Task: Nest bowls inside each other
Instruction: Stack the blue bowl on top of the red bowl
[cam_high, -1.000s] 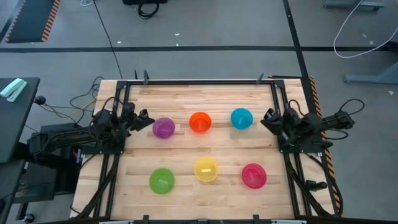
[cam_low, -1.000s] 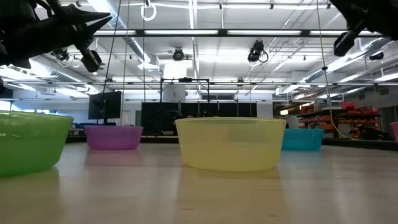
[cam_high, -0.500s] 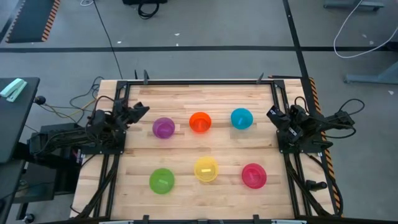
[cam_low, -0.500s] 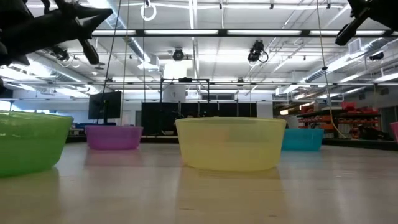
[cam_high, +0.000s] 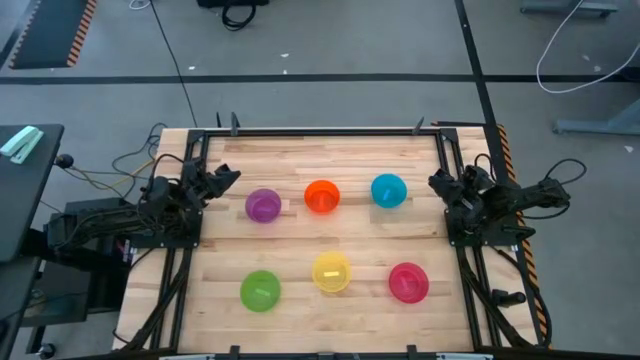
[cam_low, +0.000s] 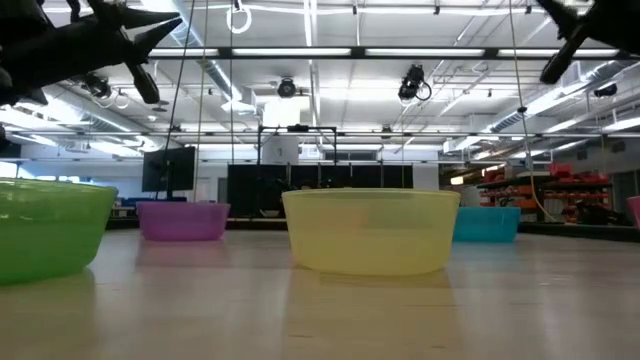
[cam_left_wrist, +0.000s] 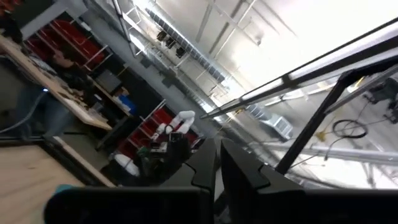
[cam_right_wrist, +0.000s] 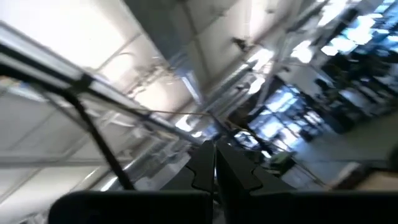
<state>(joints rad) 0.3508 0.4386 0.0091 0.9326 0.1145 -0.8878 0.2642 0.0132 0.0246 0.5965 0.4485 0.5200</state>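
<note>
Six bowls sit apart on the wooden table (cam_high: 320, 160) in two rows of three, none nested. In the row nearer the far edge stand the purple bowl (cam_high: 263, 206) towards the left edge, the orange bowl (cam_high: 321, 196) in the middle and the blue bowl (cam_high: 388, 190) towards the right edge. In the row nearer the near edge stand the green bowl (cam_high: 260, 290), the yellow bowl (cam_high: 331, 272) and the pink-red bowl (cam_high: 408, 282), in the same order from left to right. All rest upright with their openings up.

The left gripper (cam_high: 226, 176) hangs at the left edge of the table, raised above the surface, just beside the purple bowl and not touching it; its fingers are pressed together with nothing between them. The right gripper (cam_high: 437, 184) hangs at the right edge, raised likewise, near the blue bowl and apart from it; its fingers also lie closed against each other and carry nothing.
</note>
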